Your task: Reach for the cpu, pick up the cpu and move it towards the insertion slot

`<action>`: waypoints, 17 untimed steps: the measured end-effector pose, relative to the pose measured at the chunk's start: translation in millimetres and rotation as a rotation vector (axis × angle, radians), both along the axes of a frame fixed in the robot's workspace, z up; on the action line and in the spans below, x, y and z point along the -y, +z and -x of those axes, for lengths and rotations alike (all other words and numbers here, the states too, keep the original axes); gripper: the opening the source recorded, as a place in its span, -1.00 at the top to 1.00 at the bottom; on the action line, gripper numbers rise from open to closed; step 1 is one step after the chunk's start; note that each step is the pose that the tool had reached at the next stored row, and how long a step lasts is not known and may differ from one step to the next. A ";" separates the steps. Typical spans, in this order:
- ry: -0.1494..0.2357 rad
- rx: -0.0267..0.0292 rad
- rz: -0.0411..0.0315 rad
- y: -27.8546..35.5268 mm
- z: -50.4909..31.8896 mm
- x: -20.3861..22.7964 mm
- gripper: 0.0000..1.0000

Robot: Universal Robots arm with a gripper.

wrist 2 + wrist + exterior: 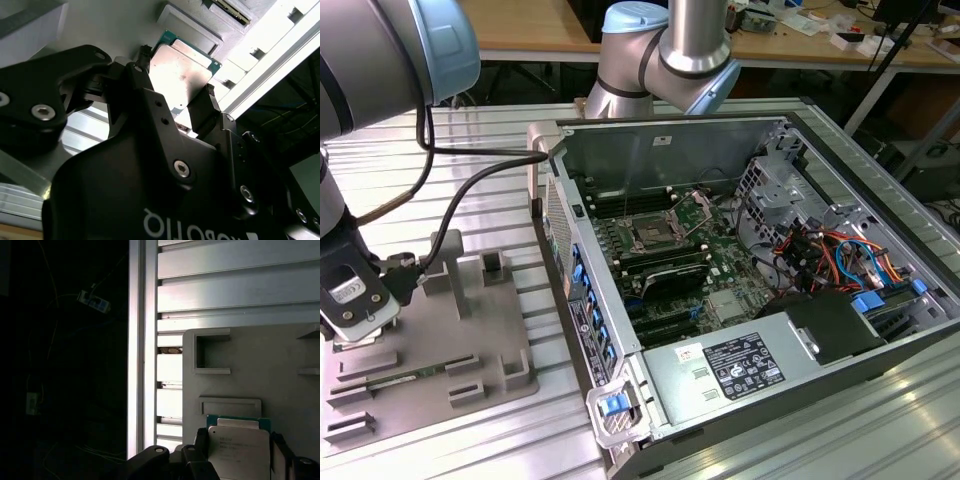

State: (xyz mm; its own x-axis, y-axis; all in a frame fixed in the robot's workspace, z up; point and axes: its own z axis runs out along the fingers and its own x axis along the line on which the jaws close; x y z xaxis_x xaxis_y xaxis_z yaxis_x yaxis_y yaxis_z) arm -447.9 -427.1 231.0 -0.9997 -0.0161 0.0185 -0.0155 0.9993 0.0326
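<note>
From my remote station: the gripper (239,460) brackets the cpu (239,447). Its dark fingers (201,440) seem pressed against two opposite edges of the silvery, green-rimmed chip. Behind it spreads a grey plastic plate (260,390) with raised blocks (212,354), resting on the slatted metal table (225,280). Beyond the table's edge, a small pale object (93,302) sits in darkness.

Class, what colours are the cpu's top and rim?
Silvery top, teal-green rim on the cpu; clearest in the second wrist view.
</note>
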 end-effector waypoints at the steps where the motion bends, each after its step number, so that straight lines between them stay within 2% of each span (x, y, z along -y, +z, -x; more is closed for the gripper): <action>1: 0.000 -0.0001 0.0001 0.7 0.1 0.0 -0.09; 17: 0.000 0.0001 -0.0001 10.3 -0.2 0.0 -0.09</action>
